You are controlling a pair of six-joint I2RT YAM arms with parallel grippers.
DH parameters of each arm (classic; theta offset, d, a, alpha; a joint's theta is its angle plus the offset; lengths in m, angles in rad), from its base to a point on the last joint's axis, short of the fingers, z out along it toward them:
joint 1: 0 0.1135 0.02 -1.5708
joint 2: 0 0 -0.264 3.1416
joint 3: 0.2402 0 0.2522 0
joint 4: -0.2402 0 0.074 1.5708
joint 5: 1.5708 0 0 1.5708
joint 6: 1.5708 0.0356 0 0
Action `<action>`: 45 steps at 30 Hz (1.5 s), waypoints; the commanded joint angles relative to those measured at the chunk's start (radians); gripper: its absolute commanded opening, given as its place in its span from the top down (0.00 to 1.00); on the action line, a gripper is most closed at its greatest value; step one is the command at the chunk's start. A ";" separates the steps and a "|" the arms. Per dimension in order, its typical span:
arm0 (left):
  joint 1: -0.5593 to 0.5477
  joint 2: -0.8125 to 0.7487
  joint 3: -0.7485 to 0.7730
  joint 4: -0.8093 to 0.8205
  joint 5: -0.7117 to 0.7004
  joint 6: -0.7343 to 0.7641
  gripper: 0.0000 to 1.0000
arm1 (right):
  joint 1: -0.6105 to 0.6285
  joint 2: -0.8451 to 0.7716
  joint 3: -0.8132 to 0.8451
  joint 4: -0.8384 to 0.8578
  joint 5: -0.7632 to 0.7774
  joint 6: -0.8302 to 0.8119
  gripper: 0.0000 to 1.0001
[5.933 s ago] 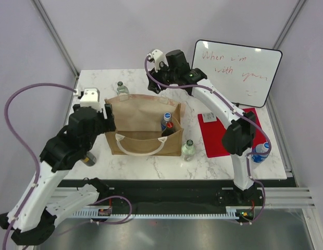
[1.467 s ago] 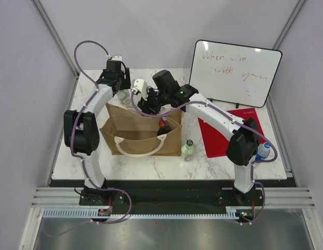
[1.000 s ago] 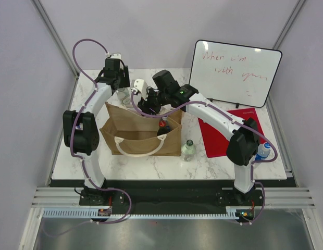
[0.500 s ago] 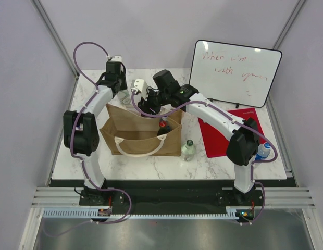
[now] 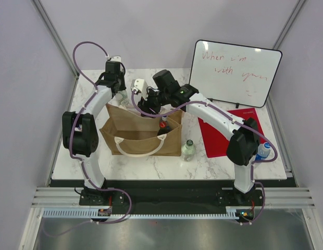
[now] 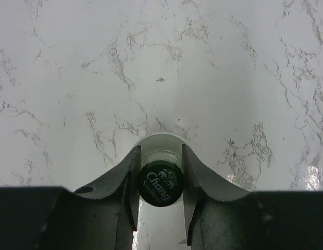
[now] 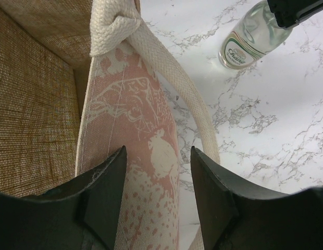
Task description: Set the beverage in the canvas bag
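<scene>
A clear glass bottle with a green "Chang" cap, the beverage, stands on the marble behind the canvas bag. My left gripper is shut on its neck just under the cap. In the top view the left gripper is at the bag's back left corner. The same bottle shows in the right wrist view beyond the bag's white handle. My right gripper is open, its fingers astride the bag's back wall, with a gap on the right side. In the top view the right gripper hangs over that rim.
A red-capped dark bottle stands inside the bag at its right end. A green-capped bottle stands on the table by the bag's right front corner. Further right are a red mat, a blue-capped bottle and a whiteboard.
The left arm has swung from the near left to the bottle behind the bag. The right gripper has come down over the bag's back rim. In the last second, the left gripper has closed and only the right has kept still.
</scene>
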 commanded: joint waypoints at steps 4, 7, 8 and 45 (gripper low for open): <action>0.009 -0.110 0.081 -0.022 -0.093 0.059 0.98 | 0.007 -0.027 0.009 0.006 -0.030 0.011 0.40; 0.016 -0.119 0.076 -0.042 -0.097 0.053 0.98 | 0.007 -0.036 0.001 0.009 -0.010 0.007 0.40; 0.021 -0.130 0.064 -0.047 -0.099 0.055 0.98 | 0.007 -0.039 -0.004 0.014 -0.010 0.007 0.39; 0.150 -0.350 -0.051 -0.067 0.004 0.036 0.98 | 0.013 -0.144 0.032 0.178 0.355 0.237 0.02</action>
